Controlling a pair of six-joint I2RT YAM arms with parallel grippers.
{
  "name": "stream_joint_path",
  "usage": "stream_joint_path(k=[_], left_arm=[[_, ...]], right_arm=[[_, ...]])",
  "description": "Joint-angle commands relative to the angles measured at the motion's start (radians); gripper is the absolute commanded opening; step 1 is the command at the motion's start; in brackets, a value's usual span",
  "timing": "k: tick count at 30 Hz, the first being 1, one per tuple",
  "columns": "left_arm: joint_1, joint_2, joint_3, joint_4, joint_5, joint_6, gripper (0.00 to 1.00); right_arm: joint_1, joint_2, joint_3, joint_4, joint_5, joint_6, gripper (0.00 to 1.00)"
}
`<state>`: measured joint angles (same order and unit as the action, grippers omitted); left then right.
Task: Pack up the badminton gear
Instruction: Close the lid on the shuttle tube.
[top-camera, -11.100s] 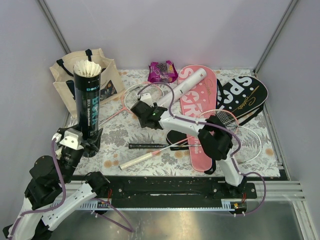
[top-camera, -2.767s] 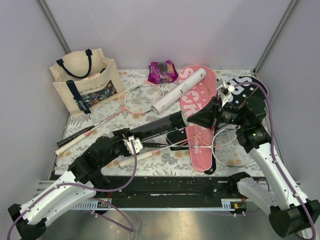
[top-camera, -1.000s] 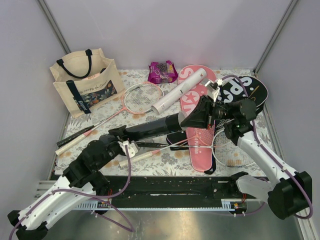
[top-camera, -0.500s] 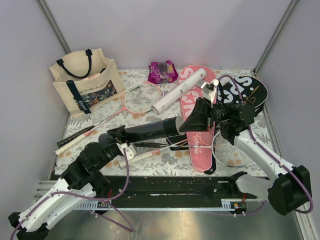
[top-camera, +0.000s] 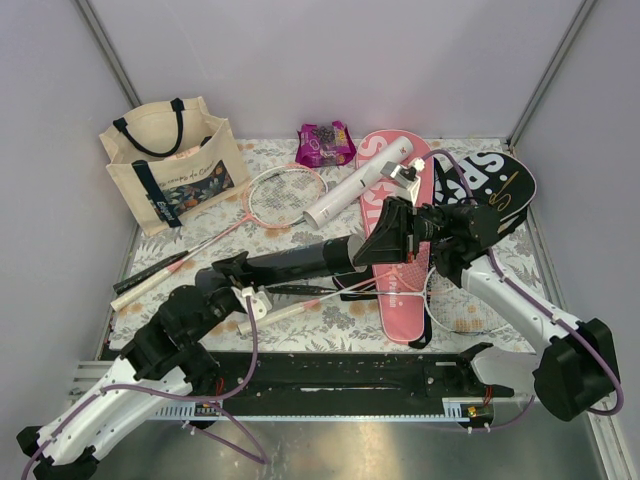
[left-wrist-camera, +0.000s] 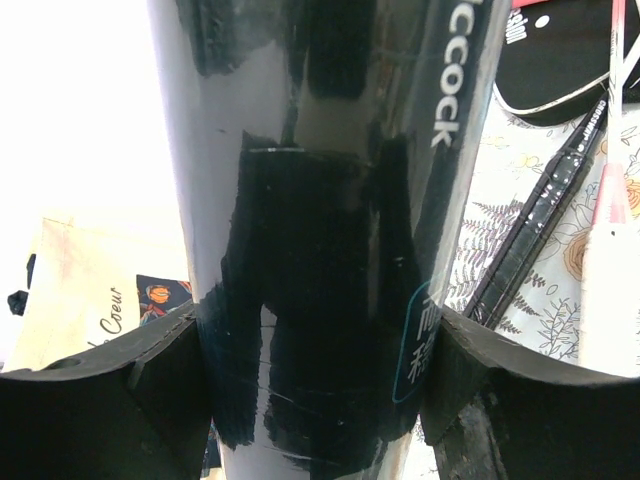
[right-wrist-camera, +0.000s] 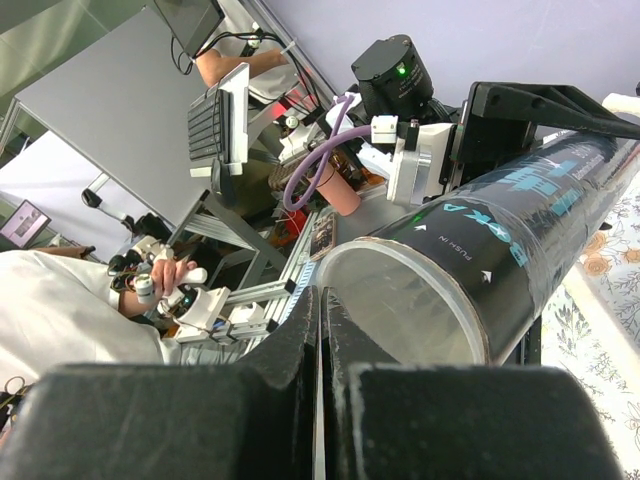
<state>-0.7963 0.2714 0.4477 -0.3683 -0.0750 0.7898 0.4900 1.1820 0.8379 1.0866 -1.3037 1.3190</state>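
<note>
So that its mouth faces the right gripper (right-wrist-camera: 320, 312), fingers pressed together, the left gripper (top-camera: 231, 271) clamps the black tube (top-camera: 300, 260) level.

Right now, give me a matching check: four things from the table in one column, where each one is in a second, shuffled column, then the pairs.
Things:
1. black tube
2. white tube
3. snack packet
4. tote bag

Places:
A. standing in the far left corner
B. lying with one end on the pink cover
C. held in the left gripper
D. at the back, just left of the pink cover

Pairs: 1-C, 2-B, 3-D, 4-A
</note>
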Motion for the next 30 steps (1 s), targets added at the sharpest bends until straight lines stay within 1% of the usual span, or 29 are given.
stream_joint_path(k=[1, 5, 10, 15, 18, 20, 25, 28, 30], left_arm=[[-0.004, -0.028, 0.016, 0.161, 0.053, 0.019, 0.42], [-0.004, -0.031, 0.016, 0.164, 0.061, 0.014, 0.42], [-0.003, -0.026, 0.016, 0.167, 0.061, 0.022, 0.42], [-0.004, -0.024, 0.009, 0.169, 0.046, 0.025, 0.42], [-0.004, -0.026, 0.006, 0.152, 0.041, 0.028, 0.42], [-0.004, -0.028, 0.006, 0.144, 0.037, 0.025, 0.42], [-0.004, -0.023, 0.006, 0.126, 0.009, 0.019, 0.42], [-0.004, -0.021, 0.011, 0.112, 0.003, 0.008, 0.42], [-0.004, -0.023, 0.011, 0.109, -0.003, -0.001, 0.42]], right_arm=[[0.019, 0.036, 0.02, -0.017, -0.019, 0.0, 0.0], [0.019, 0.06, 0.017, -0.019, -0.025, 0.013, 0.0], [0.019, 0.073, 0.012, -0.019, -0.02, 0.022, 0.03], [0.018, 0.074, 0.042, -0.013, -0.006, 0.057, 0.21], [0.019, 0.067, 0.075, -0.033, 0.021, 0.071, 0.28], [0.016, 0.059, 0.087, -0.072, 0.037, 0.06, 0.31], [-0.005, 0.018, 0.105, -0.186, 0.075, 0.016, 0.32], [-0.025, -0.025, 0.121, -0.324, 0.101, -0.076, 0.32], [-0.037, -0.062, 0.141, -0.462, 0.124, -0.162, 0.31]])
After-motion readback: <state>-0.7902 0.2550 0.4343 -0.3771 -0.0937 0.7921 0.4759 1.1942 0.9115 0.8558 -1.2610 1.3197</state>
